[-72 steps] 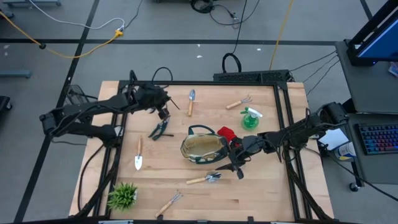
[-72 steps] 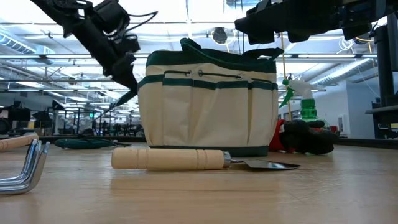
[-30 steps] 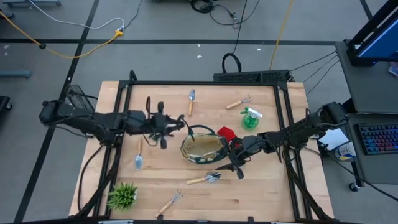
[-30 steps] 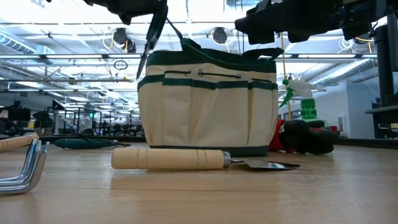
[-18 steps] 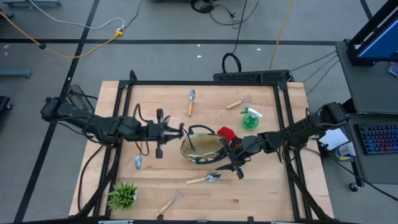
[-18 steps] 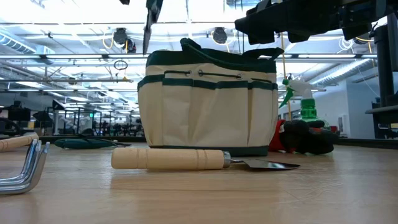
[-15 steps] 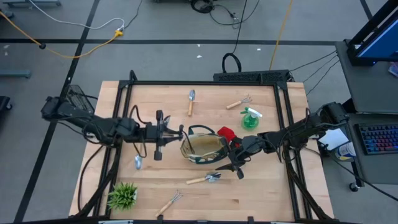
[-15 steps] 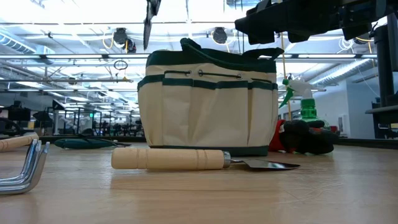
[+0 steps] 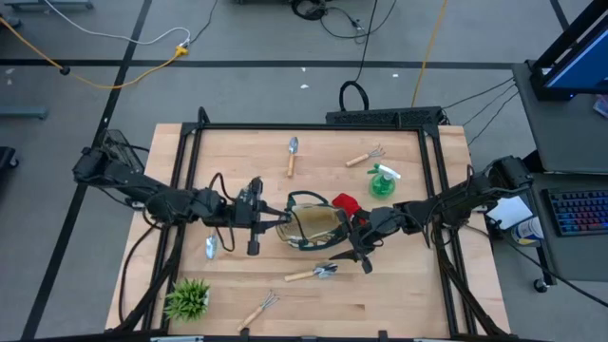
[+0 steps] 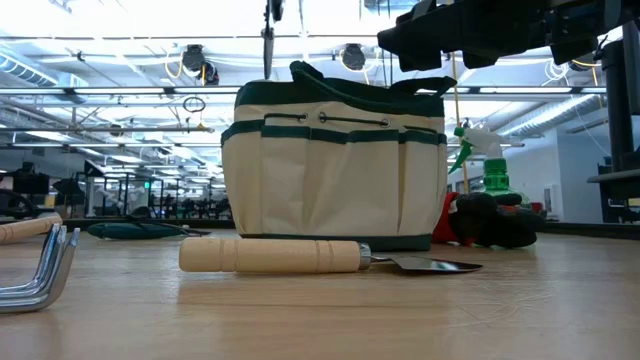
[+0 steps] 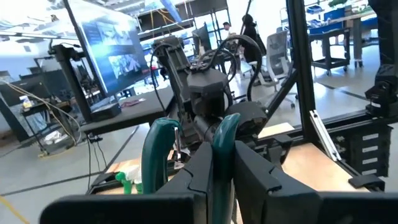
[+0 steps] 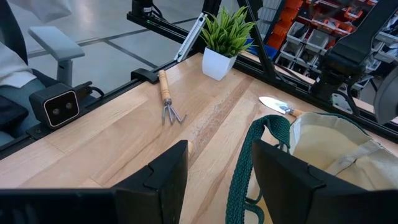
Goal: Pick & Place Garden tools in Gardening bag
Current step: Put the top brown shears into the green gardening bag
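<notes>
The cream gardening bag with green trim stands upright mid-table. My left gripper is level at the bag's left rim, shut on the pruners. Their blade points down above the bag's left top corner. My right gripper is open at the bag's right rim, and the bag's green handle strap passes between its fingers. Trowels, rakes, a green spray bottle and red-and-black gloves lie on the table. My left gripper pinches one green-covered pruner handle between its two fingers, coming level from the table's left. The other handle stands outside one finger. The pruners are lifted clear and upright, handles up, blade down. My right gripper has the bag's handle strap running between its open fingers, close along the inner side of one finger. Whether the finger touches the strap, I cannot tell.
A wooden-handled tool lies just in front of the bag. A small potted plant stands at the near left corner. A black frame runs round the table's edges.
My left gripper has carried the pruners toward the table's near edge and slightly toward its right, up to the bag's left rim. The pruners, tilted before, now hang upright, still clear of the table.
</notes>
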Robot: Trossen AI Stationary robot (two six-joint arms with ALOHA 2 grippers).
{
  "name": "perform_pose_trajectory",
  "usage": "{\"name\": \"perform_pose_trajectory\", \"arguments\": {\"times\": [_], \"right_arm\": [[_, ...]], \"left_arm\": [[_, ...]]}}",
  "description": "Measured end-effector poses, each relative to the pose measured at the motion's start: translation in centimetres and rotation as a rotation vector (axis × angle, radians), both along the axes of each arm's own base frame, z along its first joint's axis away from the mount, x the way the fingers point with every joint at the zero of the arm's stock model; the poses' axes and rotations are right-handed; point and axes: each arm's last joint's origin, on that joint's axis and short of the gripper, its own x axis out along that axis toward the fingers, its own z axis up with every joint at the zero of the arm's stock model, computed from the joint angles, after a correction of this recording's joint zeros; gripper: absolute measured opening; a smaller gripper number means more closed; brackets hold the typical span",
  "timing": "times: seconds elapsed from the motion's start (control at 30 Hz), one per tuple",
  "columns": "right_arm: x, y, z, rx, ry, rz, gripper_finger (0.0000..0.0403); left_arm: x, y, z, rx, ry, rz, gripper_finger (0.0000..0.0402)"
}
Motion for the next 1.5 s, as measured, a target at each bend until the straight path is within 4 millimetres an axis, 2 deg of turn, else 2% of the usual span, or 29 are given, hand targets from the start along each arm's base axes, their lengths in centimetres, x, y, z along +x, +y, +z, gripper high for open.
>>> {"name": "perform_pose_trajectory", "arguments": {"times": [0.23, 0.57, 0.93, 1.13, 1.5], "right_arm": [[0.0, 0.0, 0.0, 0.000, 0.000, 0.000, 0.0171], [0.0, 0.0, 0.0, 0.000, 0.001, 0.000, 0.0171], [0.0, 0.0, 0.0, 0.000, 0.001, 0.000, 0.0171], [0.0, 0.0, 0.0, 0.000, 0.002, 0.000, 0.0171], [0.0, 0.0, -0.1, -0.002, 0.007, 0.000, 0.0171]], "left_arm": [[0.7, -0.4, -0.6, -0.039, -0.009, -0.061, 0.0040], [1.8, -0.8, -2.5, -0.088, 0.081, -0.062, 0.0040], [2.6, -0.5, -5.3, -0.116, 0.256, 0.054, 0.0040], [2.6, -0.1, -5.5, -0.132, 0.277, 0.115, 0.0045], [2.8, 0.6, -4.7, -0.147, 0.197, 0.153, 0.0045]]}}
